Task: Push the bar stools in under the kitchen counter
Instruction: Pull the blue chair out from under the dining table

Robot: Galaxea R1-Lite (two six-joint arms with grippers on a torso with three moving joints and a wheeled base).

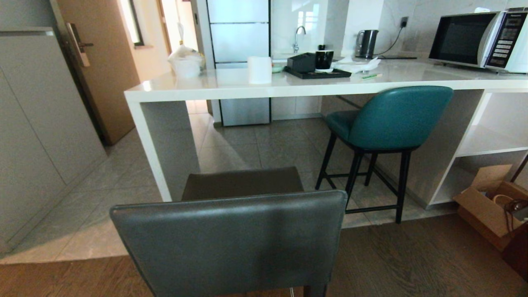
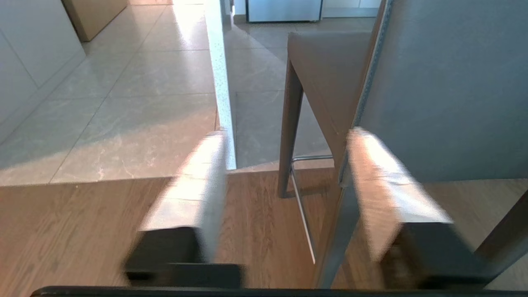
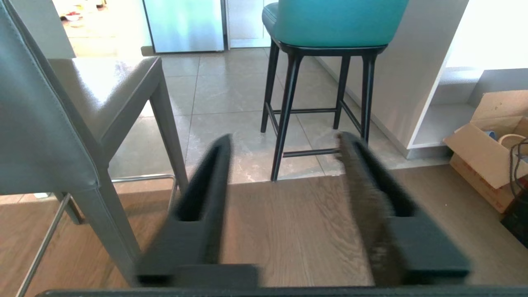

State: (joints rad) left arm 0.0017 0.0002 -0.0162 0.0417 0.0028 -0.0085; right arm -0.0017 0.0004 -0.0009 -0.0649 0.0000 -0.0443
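Two bar stools stand before the kitchen counter (image 1: 231, 88). The teal stool (image 1: 392, 117), with its rounded padded back and thin black legs, sits on the grey tiles with its seat partly beneath the thick edge of the glossy white slab, close to the white open shelf unit (image 1: 491, 144). The dark grey leather stool (image 1: 231, 237), with a rectangular stitched back and tapered legs, stands well clear of the counter on the wood-grain floor, its seat pointing at the open gap between the white slab end panel (image 1: 165, 144) and the teal stool. That gap is bare tile.

On the counter top lie a black tray (image 1: 317, 74), a white paper roll (image 1: 260, 69), a dark kettle (image 1: 366, 43) and a microwave (image 1: 478, 39) whose label is too small to read. An open cardboard box (image 1: 486, 206) sits on the floor at the right.

Neither arm shows in the head view. The left gripper (image 2: 284, 169) hangs with its fingers spread, just beside the grey stool's back edge, gripping nothing. The right gripper (image 3: 284, 165) is likewise spread and empty, on the stool's other side.
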